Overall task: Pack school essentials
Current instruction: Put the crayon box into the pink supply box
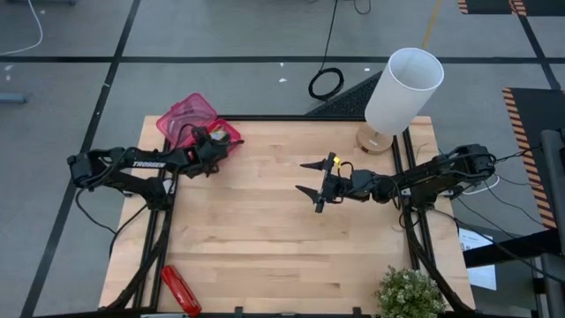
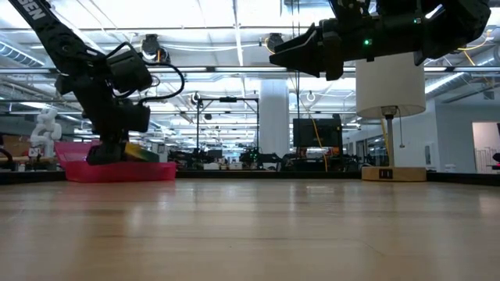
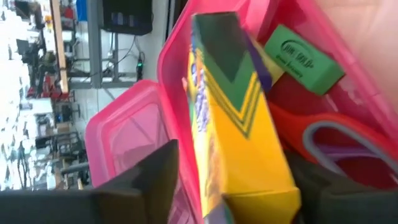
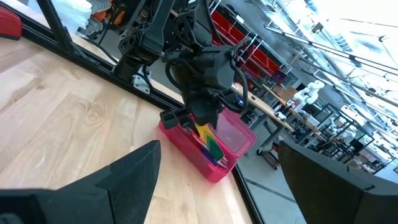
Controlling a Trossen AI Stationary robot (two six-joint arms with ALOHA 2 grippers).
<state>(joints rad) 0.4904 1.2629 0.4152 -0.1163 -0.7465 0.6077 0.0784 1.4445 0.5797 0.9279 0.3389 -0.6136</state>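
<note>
A pale wooden table [image 1: 265,238] stands in a wide workshop hall with strip lights overhead. At its far left corner sits a pink case [image 1: 190,119], its lid thrown back, and the green-yellow crayon box [image 3: 239,118] stands on end inside it, between the opening fingers of the left gripper [image 1: 212,141], which hangs right over the case. Beside the crayon box in the case lie a green eraser [image 3: 303,58] and orange-red scissors [image 3: 336,140]. Well apart from the case, over the middle of the table and raised off the wood, the right gripper [image 1: 311,177] holds its fingers spread wide with nothing between them. Farther from the case, a white-shaded lamp [image 1: 402,93] stands at the far right corner, a long red stapler-like object [image 1: 179,290] lies at the near left edge, and a small green plant [image 1: 410,296] sits at the near right.
</note>
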